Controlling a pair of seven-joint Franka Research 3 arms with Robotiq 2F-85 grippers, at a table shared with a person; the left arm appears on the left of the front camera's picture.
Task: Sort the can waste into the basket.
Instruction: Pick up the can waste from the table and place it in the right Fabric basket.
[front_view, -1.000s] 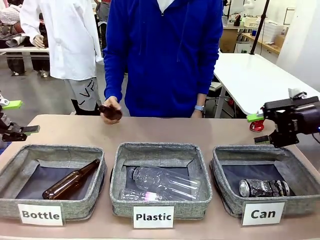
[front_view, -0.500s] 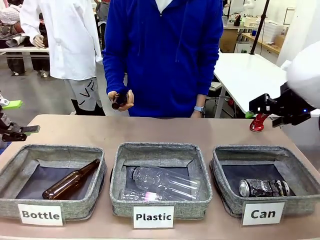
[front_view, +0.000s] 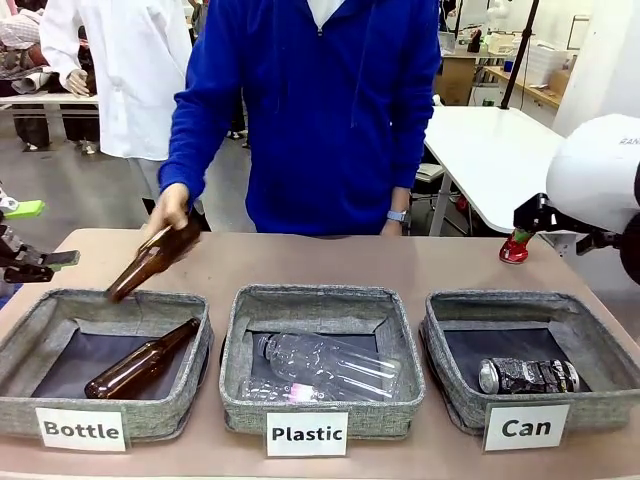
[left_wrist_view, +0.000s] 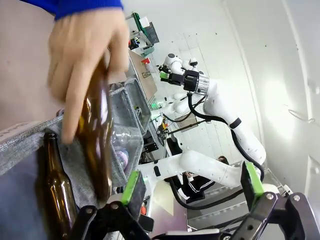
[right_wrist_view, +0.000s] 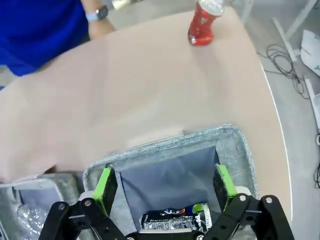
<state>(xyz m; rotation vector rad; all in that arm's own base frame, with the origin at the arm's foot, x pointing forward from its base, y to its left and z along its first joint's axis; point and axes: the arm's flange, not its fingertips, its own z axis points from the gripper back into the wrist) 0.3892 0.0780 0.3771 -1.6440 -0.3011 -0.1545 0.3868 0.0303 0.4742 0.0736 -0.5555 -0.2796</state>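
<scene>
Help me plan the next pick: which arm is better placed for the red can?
Right: the red can stands at the table's far right corner, just beyond the right arm's open fingers. The left fingers sit at the far left edge.

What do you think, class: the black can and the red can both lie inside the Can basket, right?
No. The black can lies inside the Can basket, but the red can stands on the table beyond it, as the front view shows.

Black can (front_view: 528, 376) lies sideways in the grey basket (front_view: 448, 396); dented red can (front_view: 514, 248) stands outside, beyond it.
</scene>
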